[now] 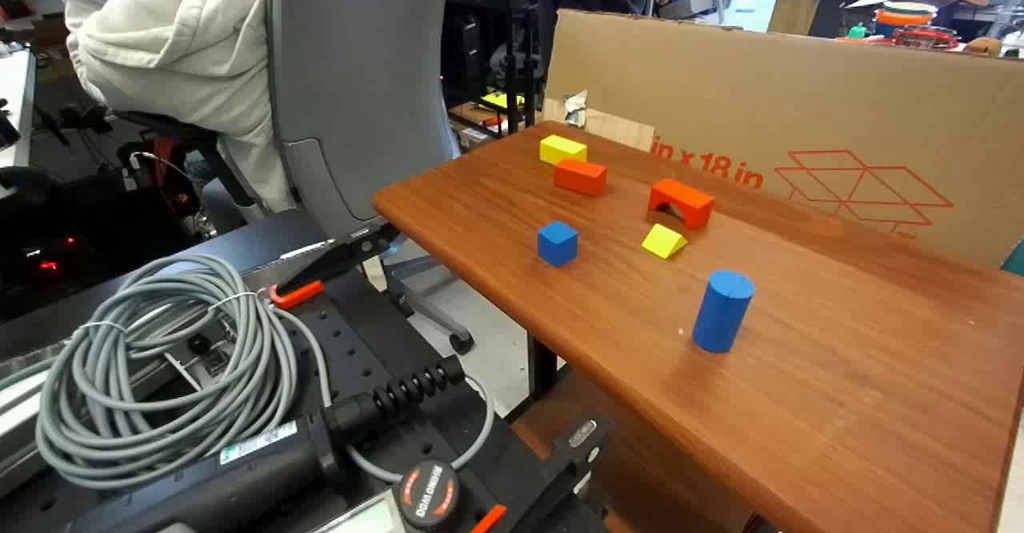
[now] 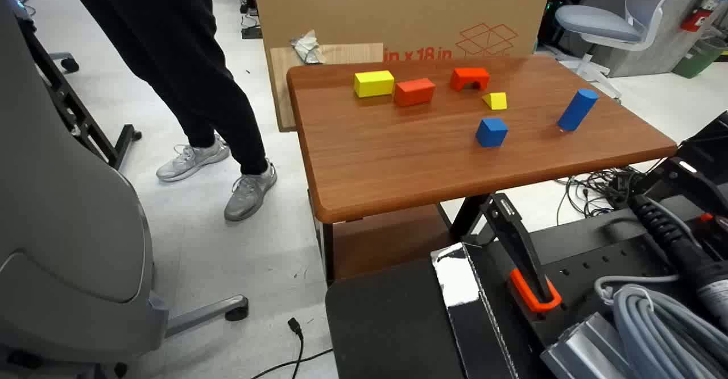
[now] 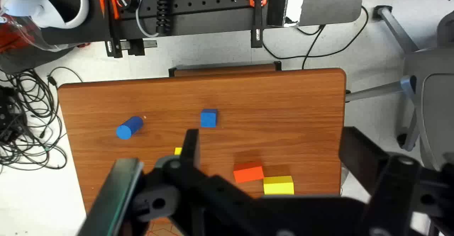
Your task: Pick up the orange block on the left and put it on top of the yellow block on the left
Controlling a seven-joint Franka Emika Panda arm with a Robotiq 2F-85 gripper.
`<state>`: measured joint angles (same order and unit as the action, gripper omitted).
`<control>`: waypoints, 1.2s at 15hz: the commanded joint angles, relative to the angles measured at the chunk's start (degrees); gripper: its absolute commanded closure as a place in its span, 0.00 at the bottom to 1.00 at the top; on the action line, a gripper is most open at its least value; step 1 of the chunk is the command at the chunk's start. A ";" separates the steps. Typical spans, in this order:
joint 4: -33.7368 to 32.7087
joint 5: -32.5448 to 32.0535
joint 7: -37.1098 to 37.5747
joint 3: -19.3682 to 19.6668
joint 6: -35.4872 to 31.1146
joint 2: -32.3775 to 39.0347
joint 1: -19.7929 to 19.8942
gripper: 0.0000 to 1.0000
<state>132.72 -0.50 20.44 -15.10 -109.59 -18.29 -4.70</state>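
Two black fingers of the tool stand wide apart in the wrist view, and the brown wood-grained desk shows in the space between them. Framed there, close to the tool's dark body, are the small oblong orange block and the small rectangular bright yellow block. Both rest on the desk, just beside each other, the orange block nearer the finger at the picture's left; whether the two touch, I cannot tell.

Slightly past that finger's tip is the blue cube. The finger itself covers most of a yellow wedge-shaped block; in both exterior views this sits near an orange arch-shaped block, its opening downward. Farther out, on the outer side of the same finger, a blue cylinder stands on end.

Beyond the finger at the picture's right, past the desk's end, is a grey chair. Farthest ahead of the tool, across pale floor, runs a dark perforated bench with black-and-orange clamps on its edge.
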 commanded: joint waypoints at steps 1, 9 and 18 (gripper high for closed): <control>-0.10 -0.31 0.25 0.90 0.11 0.09 -0.98 0.00; -0.56 -2.98 -0.68 1.00 -1.54 2.22 -0.46 0.00; -4.06 -5.99 -14.27 6.98 -19.77 16.14 0.45 0.00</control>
<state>132.22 -6.43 12.38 -10.48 -124.67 -8.65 -4.45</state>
